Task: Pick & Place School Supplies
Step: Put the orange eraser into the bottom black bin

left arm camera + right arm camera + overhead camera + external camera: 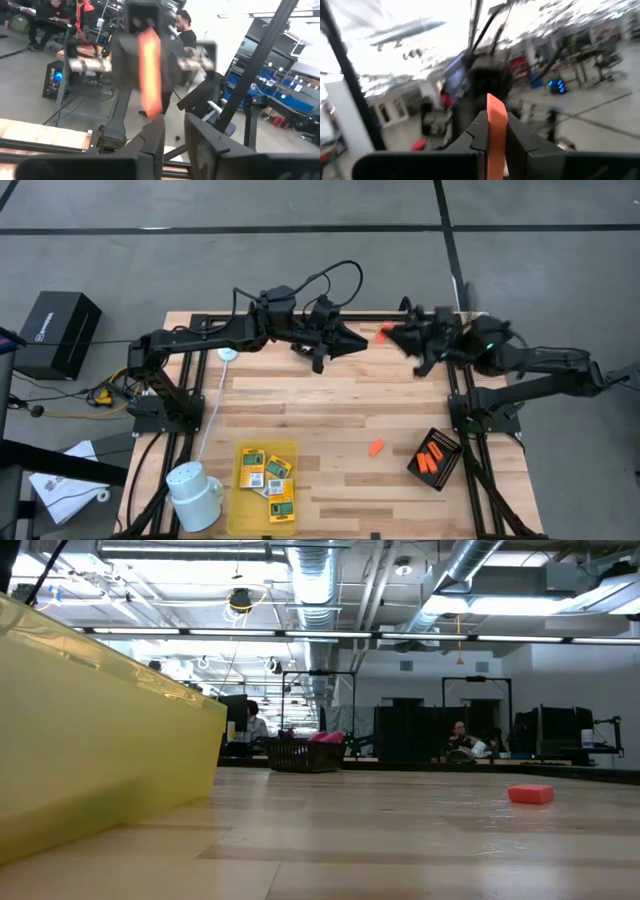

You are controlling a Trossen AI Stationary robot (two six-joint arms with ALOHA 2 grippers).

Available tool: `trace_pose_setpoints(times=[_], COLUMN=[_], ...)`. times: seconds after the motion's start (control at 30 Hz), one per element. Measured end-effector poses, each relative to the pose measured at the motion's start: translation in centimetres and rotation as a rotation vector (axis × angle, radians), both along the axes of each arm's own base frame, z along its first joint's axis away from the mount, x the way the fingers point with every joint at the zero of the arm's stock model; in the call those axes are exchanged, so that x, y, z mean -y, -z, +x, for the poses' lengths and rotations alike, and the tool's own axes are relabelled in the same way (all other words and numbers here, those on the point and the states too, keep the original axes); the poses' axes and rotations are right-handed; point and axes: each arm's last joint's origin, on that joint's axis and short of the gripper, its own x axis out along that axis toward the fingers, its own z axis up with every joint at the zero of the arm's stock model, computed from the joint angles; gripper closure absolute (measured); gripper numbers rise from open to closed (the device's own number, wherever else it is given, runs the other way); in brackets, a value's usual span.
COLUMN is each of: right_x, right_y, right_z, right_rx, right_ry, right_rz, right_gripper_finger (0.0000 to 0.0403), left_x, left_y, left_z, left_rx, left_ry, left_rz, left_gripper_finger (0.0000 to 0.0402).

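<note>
My right gripper [400, 336] hangs above the table's far middle, shut on a stubby orange piece [384, 334]. My left gripper [360, 342] faces it from the left, open, its tips a short way from that piece and touching nothing. In the left wrist view the orange piece [150, 70] stands ahead of my open fingers [152, 142]. Another orange piece [376, 447] lies flat on the table and also appears in the low view [531, 794]. Several yellow-and-green packets [264, 473] lie in a yellow tray [240, 510]. The scissor-like tool's pink handles show in a black basket at the table's far side. My right gripper pinches the orange piece [496, 131] between its two fingers [479, 131]. The piece's free end [495, 102] sticks out past the fingertips. The fingers point roughly level toward the table's left, and the piece is lifted clear of the table.
A black tray [447, 442] near the right edge holds several orange pieces [432, 459]. A white mug [195, 495] stands at the near left corner beside the yellow tray, whose wall [100, 750] fills the left of the low view. A small white disc [228, 354] lies far left.
</note>
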Motion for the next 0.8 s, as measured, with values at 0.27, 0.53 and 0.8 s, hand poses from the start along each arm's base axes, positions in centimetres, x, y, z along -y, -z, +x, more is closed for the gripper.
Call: trace_pose_setpoints(times=[0.27, 0.53, 0.8], right_x=[0.2, -0.2, -1.6], right_y=[-3.1, -1.9, 2.5], right_z=[-3.4, -4.4, -6.1], right_rx=[-0.045, -0.405, -0.856], right_ry=[0.033, 0.024, -0.025], right_rz=[-0.027, 0.048, 0.234], right_gripper_finger=[0.0380, 0.0380, 0.0380], left_x=[-1.4, -0.6, 1.8], left_y=[0.1, 4.6, 14.0], left_z=[-0.2, 0.0, -0.9], left_rx=[-0.012, -0.250, -0.537], left_ry=[-0.075, -0.054, -0.045], left_rz=[-0.025, -0.017, -0.116], left_gripper_finger=[0.0297, 0.0306, 0.0306])
